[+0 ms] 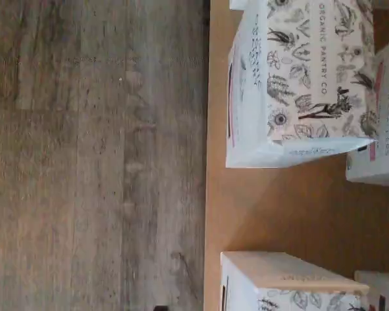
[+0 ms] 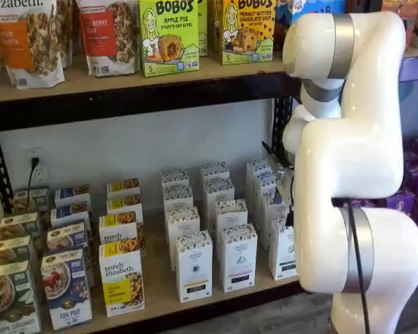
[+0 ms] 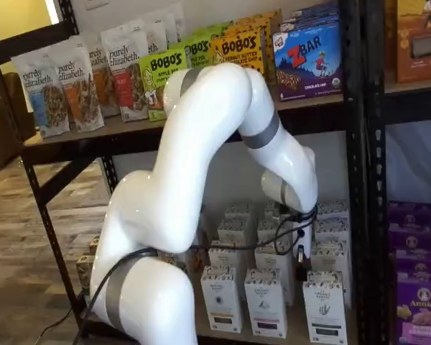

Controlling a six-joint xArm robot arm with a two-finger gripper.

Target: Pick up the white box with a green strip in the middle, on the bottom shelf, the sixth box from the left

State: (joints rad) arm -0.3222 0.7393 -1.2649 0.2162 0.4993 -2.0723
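Carton [image 1: 311, 71]: ORGANIC PANTRY CO; box [image 2: 168, 35]: BOBO'S.

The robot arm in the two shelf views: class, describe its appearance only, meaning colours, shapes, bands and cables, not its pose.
The arm is glossy white with fat, rounded segments. Grey-silver bands ring its joints in both shelf views. A black cable runs down the lower segment, and black cables loop near the wrist. No markings or logos show. The gripper's fingers cannot be made out clearly among the white cartons.
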